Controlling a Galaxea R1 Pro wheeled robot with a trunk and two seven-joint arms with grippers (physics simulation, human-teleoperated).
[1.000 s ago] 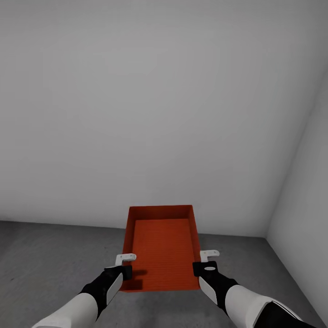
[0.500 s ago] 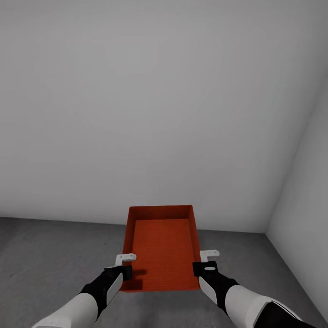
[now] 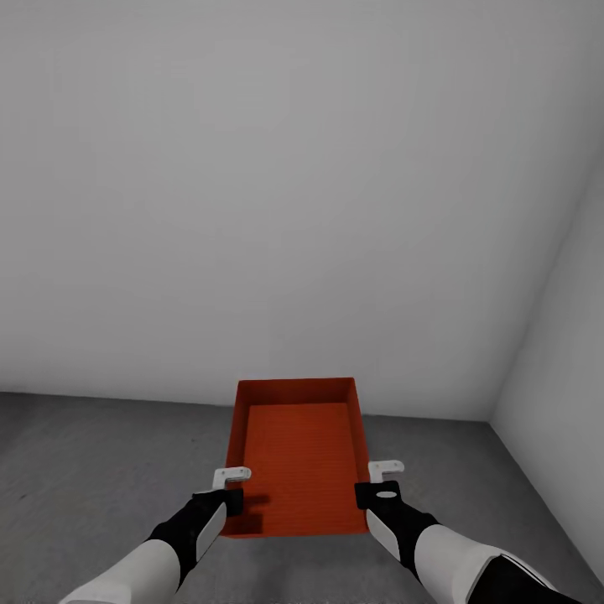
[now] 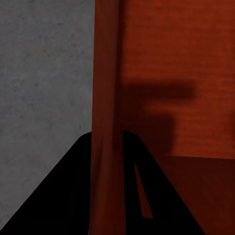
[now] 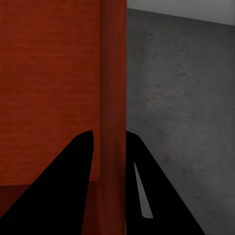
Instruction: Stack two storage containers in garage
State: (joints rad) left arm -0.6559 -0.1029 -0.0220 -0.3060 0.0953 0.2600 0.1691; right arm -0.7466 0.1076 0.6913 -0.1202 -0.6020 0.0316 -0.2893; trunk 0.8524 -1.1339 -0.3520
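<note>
The orange-red container (image 3: 300, 457), carried above the garage floor (image 3: 101, 470) with its side walls clamped in the left jaws (image 3: 228, 489) and right jaws (image 3: 375, 483), should be lowered level and both grips released together.

Head camera down; wrist cameras close on container (image 3: 299, 457)

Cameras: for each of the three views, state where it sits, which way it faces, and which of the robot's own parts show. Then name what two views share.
Head view: on the robot's head, facing forward and down at the orange-red storage container, the grey floor and the white wall; both forearms, left hand and right hand show.
Left wrist view: near the left hand, looking along its fingers astride a container wall.
Right wrist view: near the right hand, likewise.
Shared: both wrist views show the container and floor.
</note>
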